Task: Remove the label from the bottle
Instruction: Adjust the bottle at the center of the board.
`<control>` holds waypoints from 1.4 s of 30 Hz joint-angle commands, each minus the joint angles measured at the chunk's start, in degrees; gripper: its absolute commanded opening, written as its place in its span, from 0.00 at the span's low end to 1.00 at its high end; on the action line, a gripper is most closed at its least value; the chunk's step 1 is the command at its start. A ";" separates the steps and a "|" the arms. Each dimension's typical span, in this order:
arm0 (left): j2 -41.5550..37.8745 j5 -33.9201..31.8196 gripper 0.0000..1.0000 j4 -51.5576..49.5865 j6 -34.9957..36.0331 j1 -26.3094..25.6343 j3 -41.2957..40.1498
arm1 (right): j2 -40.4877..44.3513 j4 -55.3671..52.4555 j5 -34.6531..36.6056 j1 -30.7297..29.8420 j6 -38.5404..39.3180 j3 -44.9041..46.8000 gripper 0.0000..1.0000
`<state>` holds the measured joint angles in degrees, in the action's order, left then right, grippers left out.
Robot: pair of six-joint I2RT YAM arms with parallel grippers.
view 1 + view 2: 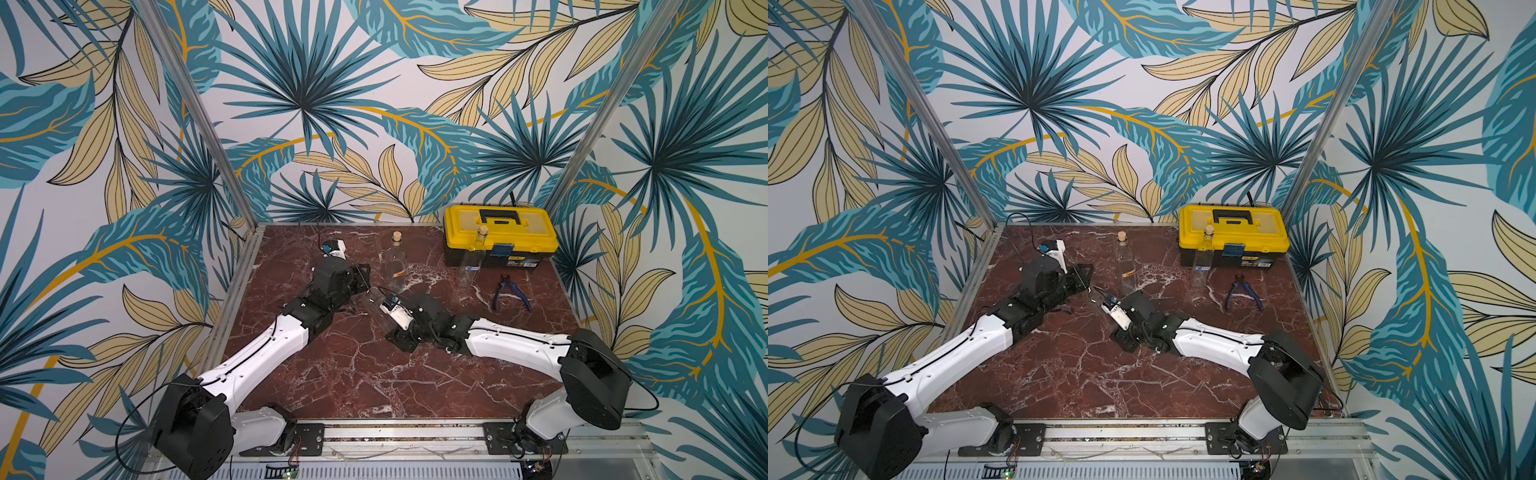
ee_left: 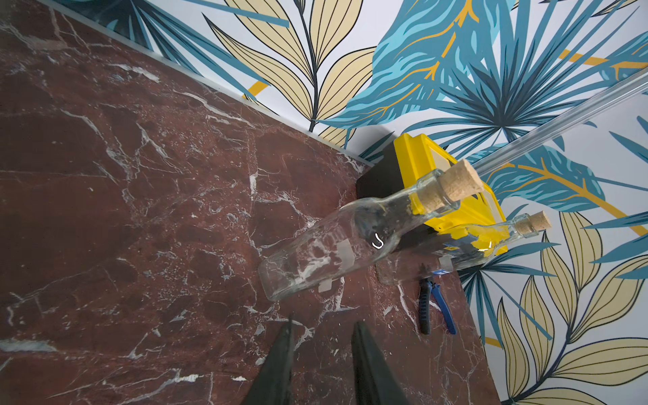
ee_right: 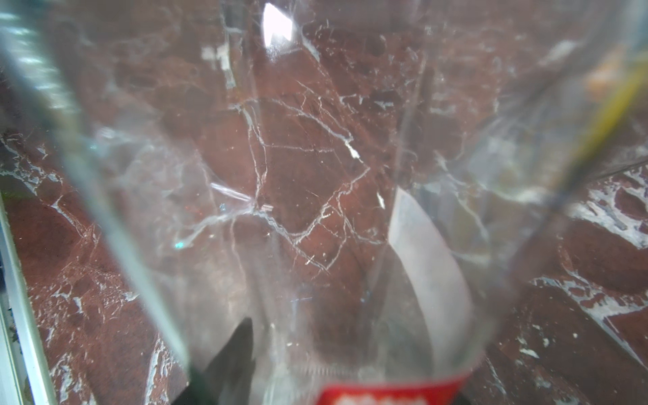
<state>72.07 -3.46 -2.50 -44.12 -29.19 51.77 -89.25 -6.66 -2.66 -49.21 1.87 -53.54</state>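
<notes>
A clear plastic bottle (image 3: 315, 175) fills the right wrist view, its red label (image 3: 385, 394) at the picture's lower edge. My right gripper (image 3: 333, 368) is shut on this bottle; one dark finger (image 3: 238, 350) shows through the plastic. In a top view the bottle (image 1: 374, 296) is a faint clear shape at mid-table, between the right gripper (image 1: 381, 300) and the left gripper (image 1: 365, 278). In the left wrist view the left gripper (image 2: 324, 321) has a narrow gap between its fingertips, with only marble showing in it. The held bottle is out of that view.
Two corked glass bottles (image 1: 394, 262) (image 1: 476, 257) stand at the back of the marble table (image 1: 374, 374). A yellow and black toolbox (image 1: 500, 235) sits in the back right corner, with blue-handled pliers (image 1: 510, 295) in front of it. Metal rails edge the table.
</notes>
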 commanded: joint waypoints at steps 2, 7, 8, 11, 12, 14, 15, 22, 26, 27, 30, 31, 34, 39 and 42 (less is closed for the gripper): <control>1.45 -1.90 0.00 2.12 4.48 -0.25 -1.54 | -1.18 0.85 -0.55 1.09 -4.86 -0.59 0.46; 2.83 -1.63 0.00 3.11 4.80 -0.26 -2.02 | -1.54 0.94 -1.02 1.05 -5.13 0.09 0.48; 2.96 -1.55 0.00 3.20 5.06 -0.34 -2.12 | -1.54 1.03 -1.21 1.07 -5.16 0.18 0.49; 3.33 -1.59 0.00 3.50 5.86 -0.34 -2.22 | -2.05 0.81 -1.47 1.05 -5.34 0.10 0.59; 3.46 -1.61 0.00 3.71 6.05 -0.34 -2.35 | -2.11 0.77 -1.39 1.12 -5.32 0.10 0.61; 3.81 -1.40 0.00 3.91 6.22 -0.34 -2.31 | -2.21 0.85 -1.38 1.07 -5.36 0.19 0.62; 4.08 -1.24 0.00 3.91 6.24 -0.39 -2.29 | -2.24 0.85 -1.47 1.12 -5.37 0.19 0.62; 5.04 -0.76 0.00 4.70 6.33 -0.34 -2.73 | -2.59 0.59 -1.79 1.09 -5.47 0.01 0.69; 5.01 -0.81 0.00 4.70 6.67 -0.34 -2.73 | -2.01 -0.13 -1.61 1.06 -5.50 -0.15 0.69; 4.92 -0.77 0.00 4.72 6.89 -0.35 -2.73 | -1.53 -0.60 -1.52 1.05 -5.47 -0.25 0.69; 4.82 -0.84 0.00 4.72 7.38 -0.34 -2.73 | 0.39 -3.01 -1.30 1.09 -4.98 -0.97 0.69; 4.87 -0.79 0.00 4.67 7.43 -0.34 -2.64 | 1.21 -4.46 -1.26 1.06 -4.80 -1.40 0.69; 5.15 -0.49 0.00 4.66 7.48 -0.34 -2.30 | 4.27 -9.09 -1.19 1.06 -4.86 -2.09 0.69; 5.58 -0.38 0.00 4.50 7.15 -0.34 -1.99 | 10.74 -14.33 -1.23 1.47 -5.41 -2.60 0.64; 5.55 -0.27 0.00 4.50 6.79 -0.36 -1.98 | 12.63 -15.23 -2.08 2.80 -7.12 -2.54 0.51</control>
<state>76.88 -2.79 2.35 -40.03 -29.47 50.06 -77.76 -17.72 -3.92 -47.48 -3.36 -55.81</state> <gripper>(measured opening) 0.281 0.541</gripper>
